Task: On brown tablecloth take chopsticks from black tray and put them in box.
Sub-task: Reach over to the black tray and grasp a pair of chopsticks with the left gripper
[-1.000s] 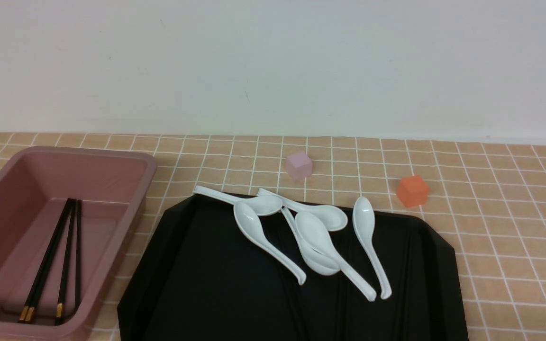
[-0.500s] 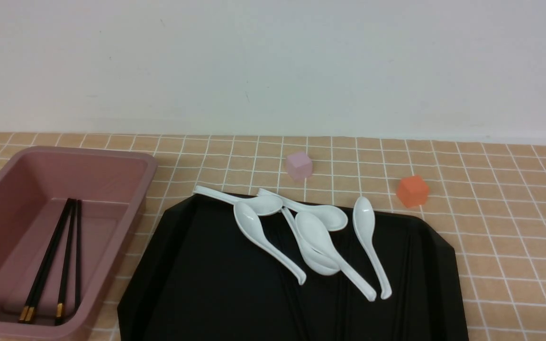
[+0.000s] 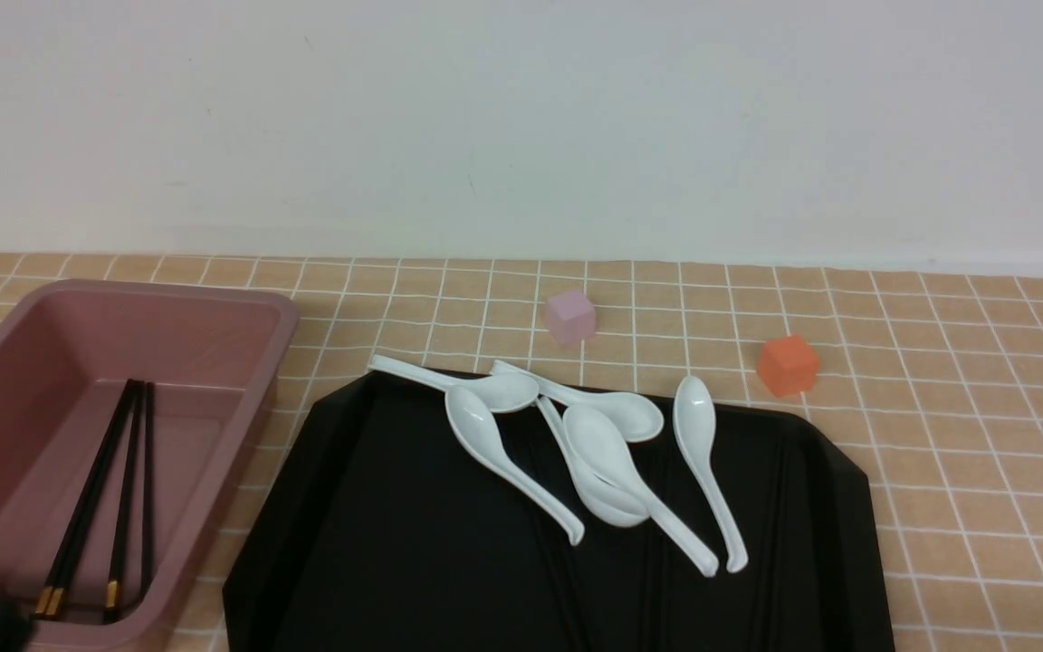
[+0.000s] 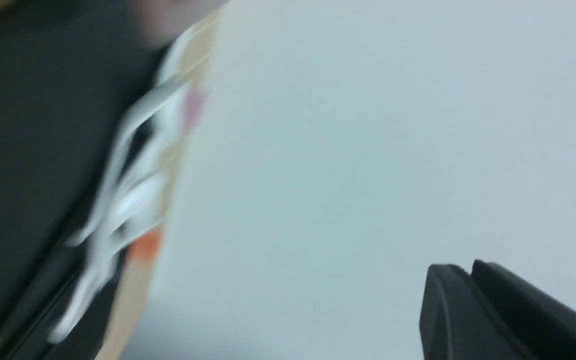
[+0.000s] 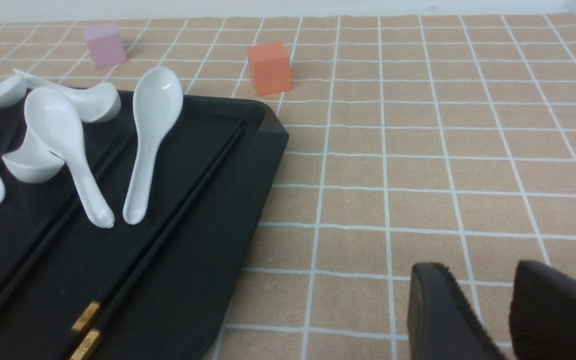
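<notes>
Several chopsticks (image 3: 91, 503) inside box (image 3: 168, 337) left of black tray (image 3: 377, 543), others on that tray, right gripper (image 5: 480, 270) jaws slightly parted, left gripper (image 4: 468, 282) jaws unclear.

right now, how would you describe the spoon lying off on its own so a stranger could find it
Find the black tray, the widest thing on the brown tablecloth; white spoons lie across its far half. Take the rightmost spoon, its bowl nearest the orange cube. The rest overlap in a cluster; this one crosses none.
</notes>
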`<state>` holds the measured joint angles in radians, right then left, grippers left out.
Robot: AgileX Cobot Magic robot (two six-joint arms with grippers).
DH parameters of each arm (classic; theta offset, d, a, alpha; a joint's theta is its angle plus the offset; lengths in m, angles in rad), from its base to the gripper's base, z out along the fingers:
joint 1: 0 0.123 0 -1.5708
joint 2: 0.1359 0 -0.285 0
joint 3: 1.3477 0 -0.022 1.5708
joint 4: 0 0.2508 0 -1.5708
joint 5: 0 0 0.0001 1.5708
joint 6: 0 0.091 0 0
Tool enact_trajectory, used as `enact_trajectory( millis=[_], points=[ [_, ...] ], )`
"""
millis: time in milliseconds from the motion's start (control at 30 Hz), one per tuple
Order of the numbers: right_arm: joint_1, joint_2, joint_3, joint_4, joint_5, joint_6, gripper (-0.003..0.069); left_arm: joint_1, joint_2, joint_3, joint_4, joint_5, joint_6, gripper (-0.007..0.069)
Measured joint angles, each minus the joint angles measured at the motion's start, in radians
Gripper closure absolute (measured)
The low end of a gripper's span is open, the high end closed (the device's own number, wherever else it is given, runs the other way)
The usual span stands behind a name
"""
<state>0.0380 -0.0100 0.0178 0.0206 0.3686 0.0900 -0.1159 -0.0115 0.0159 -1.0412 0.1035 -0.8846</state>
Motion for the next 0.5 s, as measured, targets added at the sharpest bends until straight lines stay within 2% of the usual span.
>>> enact_trajectory(
  millis=[167, 200, 267, 333, 433, 467, 500],
  points=[
    [0.0, 0.0, 0.0, 0.0, 0.0, 0.0, 0.0419, 0.0, 0.053, -0.236, 0.058, -0.005, 0.29, 0.0637],
    [0.0, 0.0, 0.0, 0.0, 0.0, 0.0, 0.0419, 0.0, 0.114, -0.306, 0.084, 0.035, 0.38, 0.0637],
    [0.0, 0.0, 0.0, 0.0, 0.0, 0.0, 0.0419, 0.0, 0.233, -0.406, 0.135, 0.123, 0.47, 0.0637],
    [0.0, 0.0, 0.0, 0.0, 0.0, 0.0, 0.0419, 0.0, 0.397, -0.516, 0.204, 0.32, 0.539, 0.0637],
    [0.0, 0.0, 0.0, 0.0, 0.0, 0.0, 0.0419, 0.0, 0.682, -0.647, 0.323, 0.637, 0.568, 0.0637],
    [0.0, 0.0, 0.0, 0.0, 0.0, 0.0, 0.0419, 0.0, 0.682, -0.656, 0.323, 0.659, 0.569, 0.0637],
    [0.0, 0.0, 0.0, 0.0, 0.0, 0.0, 0.0419, 0.0, 0.844, -0.72, 0.388, 0.798, 0.598, 0.0637]
  ],
)
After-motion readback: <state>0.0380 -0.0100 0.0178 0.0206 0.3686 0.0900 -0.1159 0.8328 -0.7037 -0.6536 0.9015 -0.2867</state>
